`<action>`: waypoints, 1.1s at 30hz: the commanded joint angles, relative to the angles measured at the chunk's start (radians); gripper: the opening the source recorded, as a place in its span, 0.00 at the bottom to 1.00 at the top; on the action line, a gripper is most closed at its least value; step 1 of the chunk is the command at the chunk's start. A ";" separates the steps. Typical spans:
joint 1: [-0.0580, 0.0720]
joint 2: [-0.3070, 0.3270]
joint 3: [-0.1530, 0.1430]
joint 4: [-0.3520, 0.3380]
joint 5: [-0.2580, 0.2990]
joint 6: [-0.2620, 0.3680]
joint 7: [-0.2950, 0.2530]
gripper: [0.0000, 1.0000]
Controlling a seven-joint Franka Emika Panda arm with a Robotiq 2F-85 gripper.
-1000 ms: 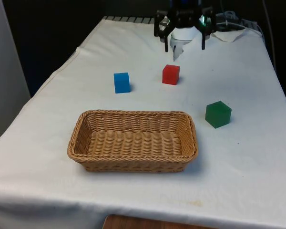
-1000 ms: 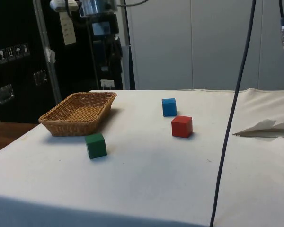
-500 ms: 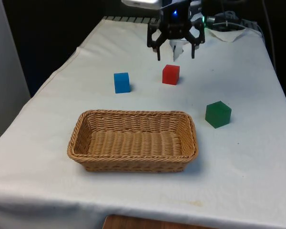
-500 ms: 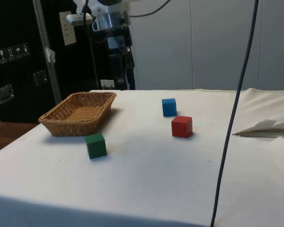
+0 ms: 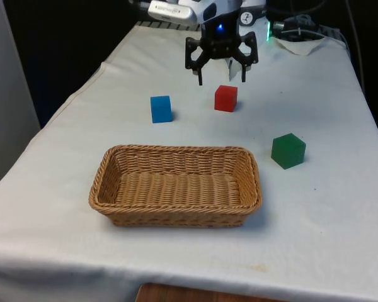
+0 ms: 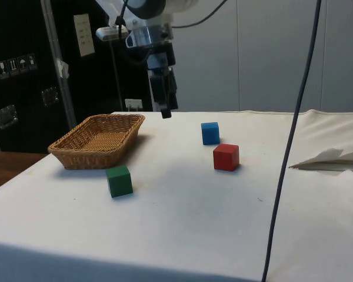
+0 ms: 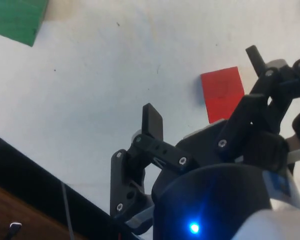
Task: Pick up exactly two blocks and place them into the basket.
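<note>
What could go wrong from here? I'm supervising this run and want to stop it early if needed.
The open gripper hangs above the cloth between the basket and the red block, not over the block; a finger could land on top and knock it aside. The blue block sits nearby, so a shoved red block might bump it. The basket holds nothing yet.

Table (image 5: 340,207): white cloth cover, some wrinkles. Resting on cloth:
- wicker basket (image 5: 176,185), rectangular, near front edge;
- blue block (image 5: 160,108), beyond basket, toward front view's left;
- red block (image 5: 225,98), beside blue, apart;
- green block (image 5: 288,150), front view's right of basket, turned corner-on;
- crumpled white sheet (image 6: 335,158), possibly paper, at far end.
</note>
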 commanded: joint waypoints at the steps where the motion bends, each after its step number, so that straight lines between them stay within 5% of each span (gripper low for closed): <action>1: 0.008 -0.011 -0.008 -0.015 -0.007 0.020 0.002 1.00; 8: -0.019 0.010 -0.002 -0.044 0.009 0.080 -0.023 1.00; 9: -0.012 0.005 -0.005 -0.042 0.001 0.064 -0.015 1.00; 11: -0.031 0.022 0.000 -0.054 0.016 0.105 -0.033 1.00; 15: -0.045 0.046 -0.001 -0.058 0.035 0.133 -0.050 1.00; 18: -0.043 0.060 -0.007 -0.055 0.039 0.131 -0.053 1.00; 21: -0.058 0.082 -0.007 -0.060 0.072 0.184 -0.086 1.00; 33: -0.077 0.090 -0.009 -0.077 0.136 0.267 -0.151 1.00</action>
